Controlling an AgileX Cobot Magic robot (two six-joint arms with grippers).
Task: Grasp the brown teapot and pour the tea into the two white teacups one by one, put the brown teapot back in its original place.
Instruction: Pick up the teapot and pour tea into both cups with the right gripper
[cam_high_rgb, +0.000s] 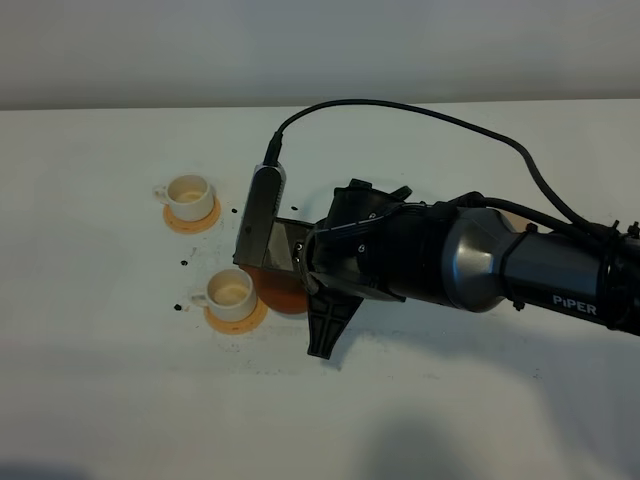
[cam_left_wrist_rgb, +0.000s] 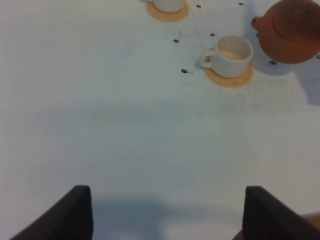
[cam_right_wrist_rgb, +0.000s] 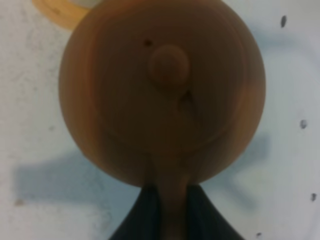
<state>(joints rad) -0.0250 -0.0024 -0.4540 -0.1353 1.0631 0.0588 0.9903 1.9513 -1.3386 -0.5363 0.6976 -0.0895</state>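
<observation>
1 grip is set: the right fingers are clamped on the handle of the brown teapot, held just beside the near teacup, spout not yet over it. Tip slowly (the lid looks unsecured). Dark specks dot the surface; the far teacup stands apart. The left fingers are spread, idle.

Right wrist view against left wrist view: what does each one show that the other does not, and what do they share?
Only the right wrist: the lid knob from above, and the right pincer shut on the handle of the brown teapot. Only the left wrist: the spout, the open mouth of the near teacup, the far teacup, and the left pincer, open and empty. Shared: the teapot, the white table, dark specks, an orange coaster.
</observation>
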